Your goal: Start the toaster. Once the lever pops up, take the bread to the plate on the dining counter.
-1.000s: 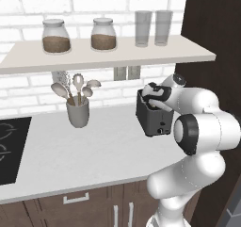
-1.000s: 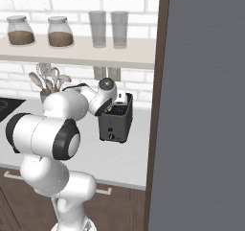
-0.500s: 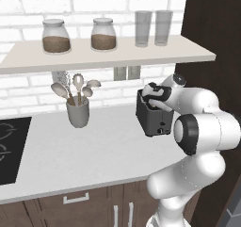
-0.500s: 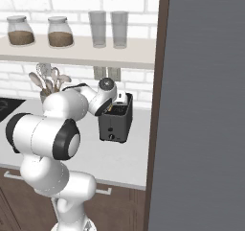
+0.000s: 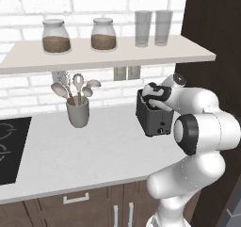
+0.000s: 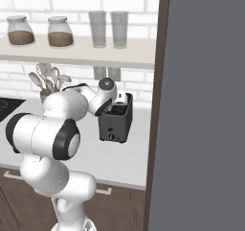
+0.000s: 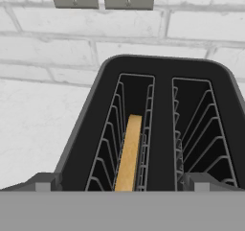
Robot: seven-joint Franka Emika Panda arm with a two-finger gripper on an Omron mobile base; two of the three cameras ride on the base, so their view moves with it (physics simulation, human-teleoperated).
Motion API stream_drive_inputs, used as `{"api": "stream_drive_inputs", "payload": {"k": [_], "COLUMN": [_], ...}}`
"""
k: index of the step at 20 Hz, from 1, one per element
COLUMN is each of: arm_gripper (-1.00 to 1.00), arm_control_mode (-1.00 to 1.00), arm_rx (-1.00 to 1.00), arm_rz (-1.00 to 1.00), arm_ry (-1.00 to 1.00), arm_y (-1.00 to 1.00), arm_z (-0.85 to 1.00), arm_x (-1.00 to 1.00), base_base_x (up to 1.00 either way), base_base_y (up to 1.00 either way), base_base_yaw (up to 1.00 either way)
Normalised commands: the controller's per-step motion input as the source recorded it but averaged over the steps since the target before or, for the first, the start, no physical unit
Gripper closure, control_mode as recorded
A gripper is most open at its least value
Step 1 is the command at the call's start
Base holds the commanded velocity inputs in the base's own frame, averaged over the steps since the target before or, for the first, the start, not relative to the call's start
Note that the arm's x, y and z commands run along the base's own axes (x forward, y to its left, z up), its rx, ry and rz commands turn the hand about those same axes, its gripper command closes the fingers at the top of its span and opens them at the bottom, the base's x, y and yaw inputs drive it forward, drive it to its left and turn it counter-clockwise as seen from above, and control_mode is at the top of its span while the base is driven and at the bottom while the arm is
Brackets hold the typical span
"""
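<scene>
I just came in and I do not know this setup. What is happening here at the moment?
The white robot arm holds its hand right above the toaster on the pale worktop. Its fingers are spread open and grip nothing. A slice of bread sits deep in one toaster slot; the other slot is empty.

Toaster (image 7: 162, 105): matt dark casing, smooth, with thin grey wire racks inside both slots. Bread (image 7: 129, 153): tan, dry-looking, matt edge. Wall behind, at 12 o'clock: white painted brick (image 7: 201, 28), slightly rough; worktop (image 5: 94, 150): pale, matt, faintly speckled.
</scene>
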Motion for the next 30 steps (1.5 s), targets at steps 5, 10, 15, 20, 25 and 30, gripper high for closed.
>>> {"api": "stream_drive_inputs", "payload": {"k": [5, 10, 15, 20, 25, 30], "arm_gripper": [-1.00, -1.00, -1.00, -1.00, -1.00, -1.00], "arm_control_mode": [-1.00, -1.00, -1.00, -1.00, -1.00, -1.00], "arm_rx": [0.00, 0.00, 0.00, 0.00, 0.00, 0.00], "arm_rz": [0.00, 0.00, 0.00, 0.00, 0.00, 0.00], "arm_ry": [0.00, 0.00, 0.00, 0.00, 0.00, 0.00], "arm_y": [0.00, 0.00, 0.00, 0.00, 0.00, 0.00], "arm_z": [0.00, 0.00, 0.00, 0.00, 0.00, 0.00], "arm_x": [0.00, 0.00, 0.00, 0.00, 0.00, 0.00], "base_base_x": [0.00, 0.00, 0.00, 0.00, 0.00, 0.00], "base_base_y": [0.00, 0.00, 0.00, 0.00, 0.00, 0.00], "base_base_yaw": [0.00, 0.00, 0.00, 0.00, 0.00, 0.00]}}
